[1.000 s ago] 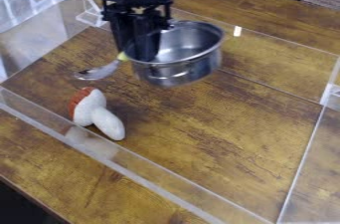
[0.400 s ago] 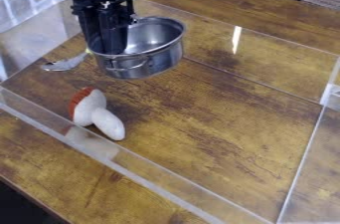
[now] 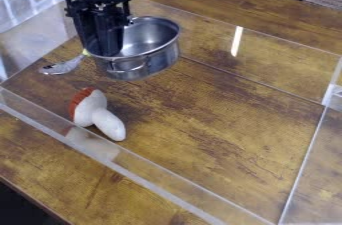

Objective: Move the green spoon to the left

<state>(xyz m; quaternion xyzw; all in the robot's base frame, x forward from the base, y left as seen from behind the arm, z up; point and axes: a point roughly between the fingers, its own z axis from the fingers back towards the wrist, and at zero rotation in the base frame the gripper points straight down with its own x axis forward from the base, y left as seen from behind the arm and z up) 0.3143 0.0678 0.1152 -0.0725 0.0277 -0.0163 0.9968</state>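
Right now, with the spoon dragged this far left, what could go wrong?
1. The black tool sits right against the shiny steel pot; the pot shifted left with it across these frames, so more travel may drag it further.
2. Mostly the silver bowl of the green-handled spoon shows; the claw grips it by the handle, and it could slip.
3. The clear wall is close on the left.

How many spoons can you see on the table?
1. The green spoon is at the left, beside the steel pot, its handle held in the claw. Another could hide behind the arm or inside the pot.
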